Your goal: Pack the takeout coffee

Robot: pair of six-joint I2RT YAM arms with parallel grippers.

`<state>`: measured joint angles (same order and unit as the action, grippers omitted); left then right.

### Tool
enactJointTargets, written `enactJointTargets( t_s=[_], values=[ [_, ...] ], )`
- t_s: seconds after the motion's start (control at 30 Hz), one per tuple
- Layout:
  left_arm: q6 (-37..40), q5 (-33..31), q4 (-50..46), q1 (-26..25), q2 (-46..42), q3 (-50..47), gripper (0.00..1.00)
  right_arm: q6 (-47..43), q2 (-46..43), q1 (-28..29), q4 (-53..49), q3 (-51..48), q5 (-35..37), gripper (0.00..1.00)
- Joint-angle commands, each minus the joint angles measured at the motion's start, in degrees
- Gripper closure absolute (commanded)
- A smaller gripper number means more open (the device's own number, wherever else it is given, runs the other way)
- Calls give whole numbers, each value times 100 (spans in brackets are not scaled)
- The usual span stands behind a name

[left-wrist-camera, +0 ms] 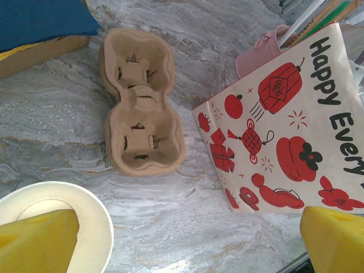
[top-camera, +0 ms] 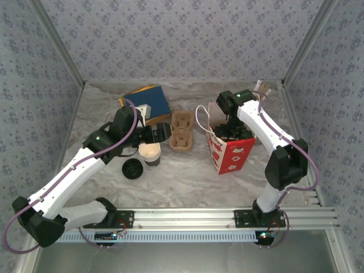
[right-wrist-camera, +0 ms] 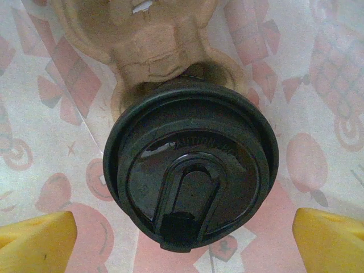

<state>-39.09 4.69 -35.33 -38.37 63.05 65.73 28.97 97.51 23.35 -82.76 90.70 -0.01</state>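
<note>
Where the bag's pale, red-printed walls close in, the takeout coffee (right-wrist-camera: 190, 170) stands inside the paper bag (top-camera: 230, 151), its black lid facing up at us and covering the near pocket of a pulp carrier (right-wrist-camera: 153, 40). The right fingers (right-wrist-camera: 34, 242) are spread wide to either side of the lid, touching nothing, with bag wall close behind each tip, so there is little spare room there.

From above, the right wrist fills the bag's mouth, and we learn the bag's place instead: it is upright, right of centre on the worktop (top-camera: 187, 182), with a white cord handle (top-camera: 202, 116) looping off its left edge. A bare strip separates it from an empty carrier (top-camera: 182, 132), and a broad open stretch runs from both to the front rail.

The left fingers (left-wrist-camera: 40, 239) are also spread and hold nothing, one tip above the rim of the lidless cups (top-camera: 151, 153). The left wrist camera adds the bag's lettered face and a pink holder of straws (left-wrist-camera: 264, 51) just behind it. A loose lid (top-camera: 132, 168) lies beside the cups, and a blue box (top-camera: 148, 102) sits towards the rear wall.
</note>
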Motion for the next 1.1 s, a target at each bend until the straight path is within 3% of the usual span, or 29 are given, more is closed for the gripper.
enactJointTargets(
  t_s=[0.0, 1.07],
  values=[
    [-12, -9, 105, -44, -91, 18, 0, 65, -159, 29, -247, 175, 26, 0],
    [229, 331, 371, -187, 104, 519, 0, 100, -286, 1, -377, 464, 71, 0]
  ],
)
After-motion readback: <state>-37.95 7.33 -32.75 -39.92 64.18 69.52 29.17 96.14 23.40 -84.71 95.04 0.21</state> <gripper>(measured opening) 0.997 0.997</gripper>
